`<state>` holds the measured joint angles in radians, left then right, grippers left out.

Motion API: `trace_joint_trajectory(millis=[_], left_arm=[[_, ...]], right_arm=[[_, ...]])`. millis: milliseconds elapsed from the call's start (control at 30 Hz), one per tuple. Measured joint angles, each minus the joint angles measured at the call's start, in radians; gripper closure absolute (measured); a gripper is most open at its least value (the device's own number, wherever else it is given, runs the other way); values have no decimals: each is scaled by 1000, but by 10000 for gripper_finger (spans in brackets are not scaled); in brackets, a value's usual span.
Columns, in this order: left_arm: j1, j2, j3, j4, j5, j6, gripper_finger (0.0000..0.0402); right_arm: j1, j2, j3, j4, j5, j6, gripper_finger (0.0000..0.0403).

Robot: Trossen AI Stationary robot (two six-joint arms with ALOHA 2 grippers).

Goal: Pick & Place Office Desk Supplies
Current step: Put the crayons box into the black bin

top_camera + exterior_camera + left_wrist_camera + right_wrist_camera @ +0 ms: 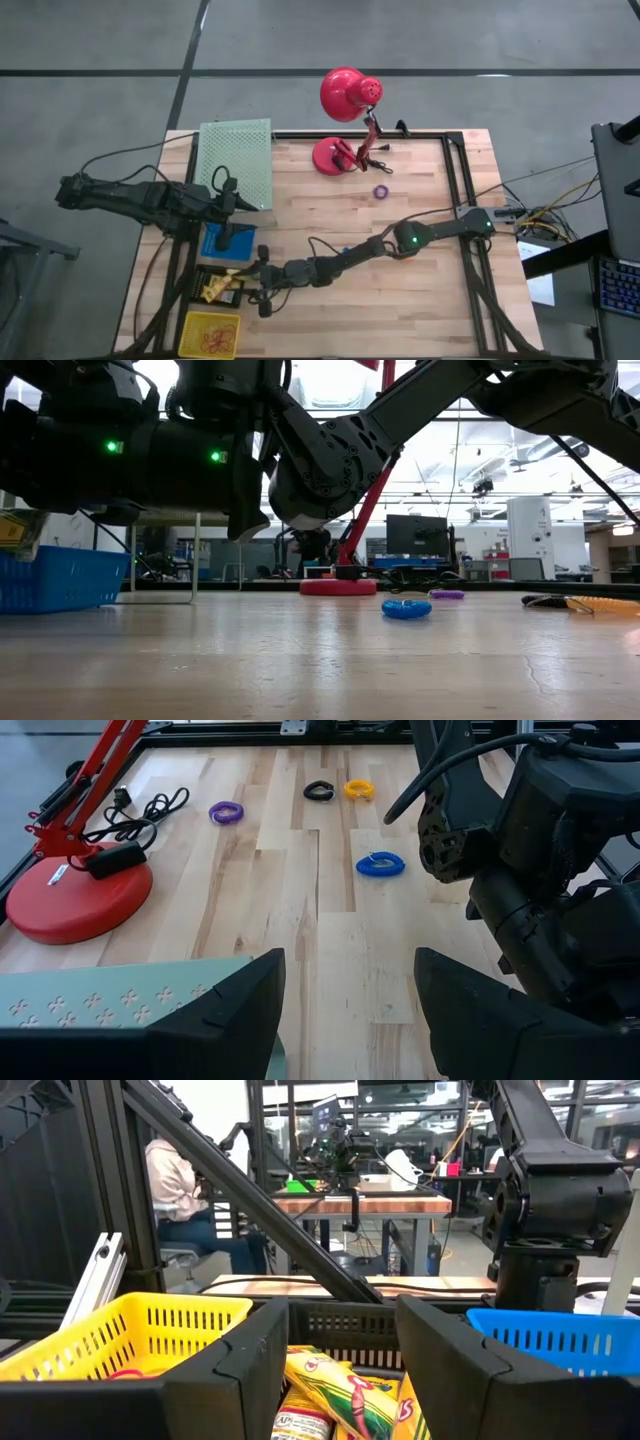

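Behind yellow basket [150,1335], seated person [175,1190]

Grey floor [100,40], wooden table [420,300] — seated person [175,1185], bright lab

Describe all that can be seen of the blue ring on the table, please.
The blue ring is a small, bright blue loop that looks like a coiled band. It lies flat on the bare wooden table, apart from the purple ring, the black ring and the orange ring. No gripper touches it.
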<state>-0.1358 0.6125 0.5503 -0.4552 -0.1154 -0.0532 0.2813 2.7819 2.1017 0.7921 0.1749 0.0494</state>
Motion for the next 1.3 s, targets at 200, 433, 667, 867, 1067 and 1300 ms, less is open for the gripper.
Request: trace_joint_trajectory(millis=[200,433,667,867,1067,1300], left_arm=[[0,0,0,0,0,0,171],[0,0,0,0,0,0,172],[0,0,0,0,0,0,172],[0,0,0,0,0,0,172],[0,0,0,0,0,0,171],[0,0,0,0,0,0,171]], right_arm=[[0,0,0,1,0,-5,222],[0,0,0,2,-11,-4,223],[-17,0,4,0,-98,0,223],[-28,0,23,-12,-148,-31,223],[-24,-9,37,-12,-147,-106,223],[-23,-69,36,-205,-86,-107,223]])
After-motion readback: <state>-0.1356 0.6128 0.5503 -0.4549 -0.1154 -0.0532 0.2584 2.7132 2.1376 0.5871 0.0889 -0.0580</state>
